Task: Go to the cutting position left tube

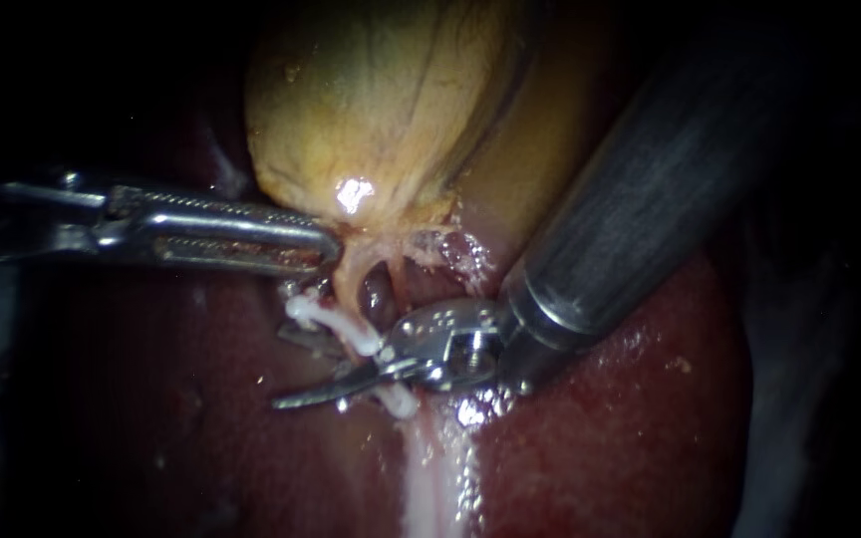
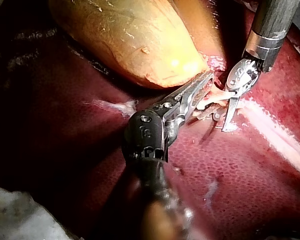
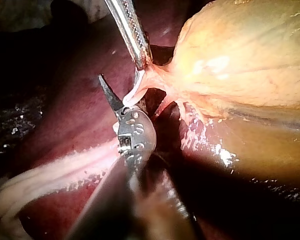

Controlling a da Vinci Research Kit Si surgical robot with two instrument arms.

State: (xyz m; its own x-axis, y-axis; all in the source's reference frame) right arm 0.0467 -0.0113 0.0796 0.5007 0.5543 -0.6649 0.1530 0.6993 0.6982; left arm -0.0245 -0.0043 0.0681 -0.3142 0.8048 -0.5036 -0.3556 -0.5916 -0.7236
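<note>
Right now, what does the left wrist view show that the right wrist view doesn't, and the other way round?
Only the left wrist view: the left tool's dark wrist joint and the right tool's metal shaft collar. Only the right wrist view: the dark hollow under the gallbladder's neck. Both: the yellow gallbladder, the red liver, the left tool's jaws shut on the gallbladder's neck, and the right tool's tip close beside them.

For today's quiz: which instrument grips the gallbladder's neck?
The left instrument, its long jaws shut on the gallbladder; the right instrument is at the white tube.
</note>
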